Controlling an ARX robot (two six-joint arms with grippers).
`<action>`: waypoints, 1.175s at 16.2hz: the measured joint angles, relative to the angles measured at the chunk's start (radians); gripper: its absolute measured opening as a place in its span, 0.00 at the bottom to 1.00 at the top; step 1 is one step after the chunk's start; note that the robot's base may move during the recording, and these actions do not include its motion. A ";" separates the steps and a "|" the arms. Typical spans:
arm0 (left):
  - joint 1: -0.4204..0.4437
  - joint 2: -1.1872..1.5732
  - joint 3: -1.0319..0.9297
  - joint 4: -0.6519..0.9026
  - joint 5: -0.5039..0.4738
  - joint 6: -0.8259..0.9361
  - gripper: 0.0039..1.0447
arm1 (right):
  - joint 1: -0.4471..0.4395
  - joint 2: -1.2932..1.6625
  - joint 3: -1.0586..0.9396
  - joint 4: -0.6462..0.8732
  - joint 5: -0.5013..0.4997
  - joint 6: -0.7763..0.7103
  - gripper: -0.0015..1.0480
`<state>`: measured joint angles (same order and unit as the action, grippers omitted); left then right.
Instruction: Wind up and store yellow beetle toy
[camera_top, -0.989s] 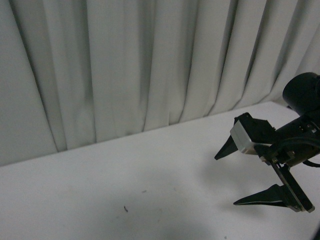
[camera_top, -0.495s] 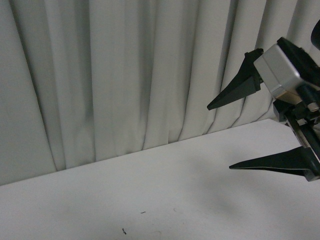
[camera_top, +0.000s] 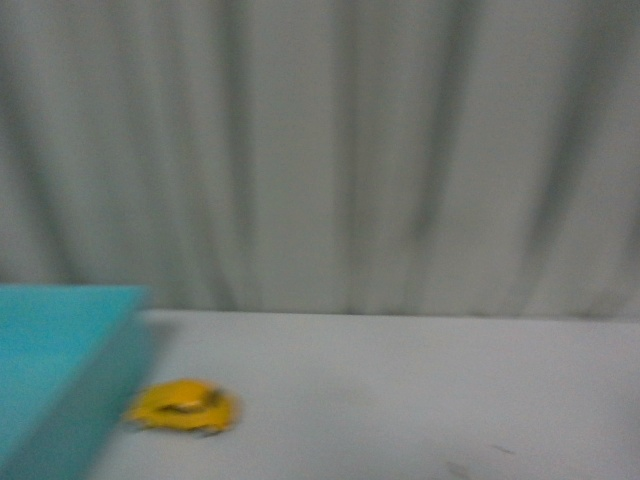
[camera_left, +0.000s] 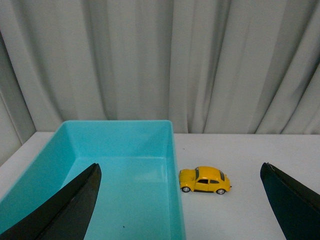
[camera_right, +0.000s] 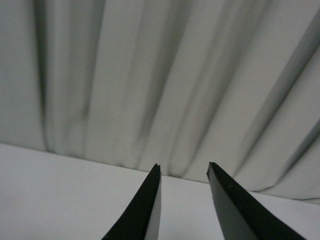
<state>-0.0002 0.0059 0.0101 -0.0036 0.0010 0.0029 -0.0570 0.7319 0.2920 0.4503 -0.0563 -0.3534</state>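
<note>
Backdrop: pale grey curtain (camera_left: 150, 60) hanging in vertical folds, across the rear of all three views.

Surface: white table (camera_left: 240, 210), its far edge meeting the curtain.

Turquoise box (camera_left: 171, 150): open-topped, rectangular, smooth walls, standing on the table. One small dark speck (camera_left: 123, 226) on its floor.

Front view heavily blurred. The box shows at lower left, cut by the frame edge. A faint dark mark (camera_top: 458, 468) lies on the table near the bottom edge; cannot tell what it is.

Right wrist view: curtain above a strip of table.

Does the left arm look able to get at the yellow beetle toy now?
Probably yes: the left end effector is open, and the yellow beetle toy sits uncovered beside the turquoise bin.
</note>
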 joint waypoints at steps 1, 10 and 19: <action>0.000 0.000 0.000 0.000 -0.001 0.000 0.94 | 0.055 -0.058 -0.037 0.003 0.040 0.153 0.24; 0.000 0.000 0.000 0.000 -0.002 0.000 0.94 | 0.057 -0.286 -0.221 -0.083 0.053 0.336 0.02; 0.000 0.000 0.000 0.000 -0.002 0.000 0.94 | 0.057 -0.489 -0.282 -0.201 0.053 0.338 0.02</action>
<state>-0.0002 0.0059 0.0101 -0.0032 -0.0006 0.0025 -0.0002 0.2432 0.0101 0.2497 -0.0029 -0.0158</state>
